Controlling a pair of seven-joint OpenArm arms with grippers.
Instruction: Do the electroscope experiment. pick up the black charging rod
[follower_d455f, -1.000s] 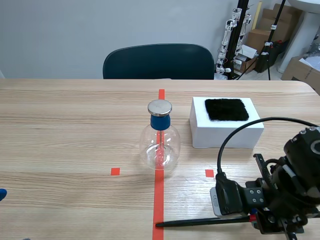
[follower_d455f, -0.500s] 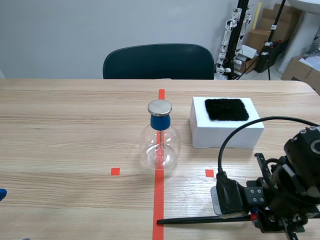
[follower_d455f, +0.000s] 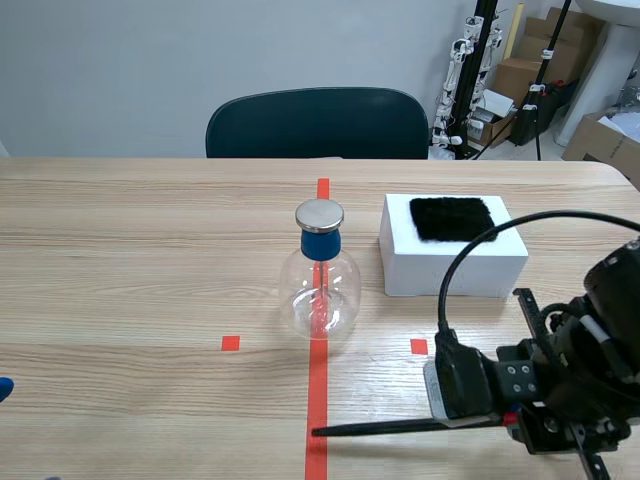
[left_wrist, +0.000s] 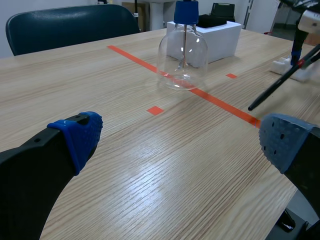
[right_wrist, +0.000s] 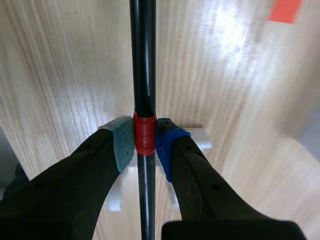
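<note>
The black rod (follower_d455f: 400, 426) is near the robot's edge of the table (follower_d455f: 130, 260), and it points across the red tape line. The right gripper (right_wrist: 145, 142) is closed tight on it, with both pads pressed on the rod's red band (right_wrist: 144, 135). One second ago the rod lay lower. Now its thin end sits a bit higher and the right arm has pulled up and to the side, so the rod is going up. It looks like the thin end is off the wood, but that is hard to see for sure. So the pick-up seems almost done.

The glass bottle (follower_d455f: 320, 290) with the blue neck stands farther back on the tape line. The white box (follower_d455f: 452, 265) with the black cloth (follower_d455f: 452, 218) is beside it. Neither has moved. The left gripper (left_wrist: 180, 137) is spread wide with nothing in it, low over the table.
</note>
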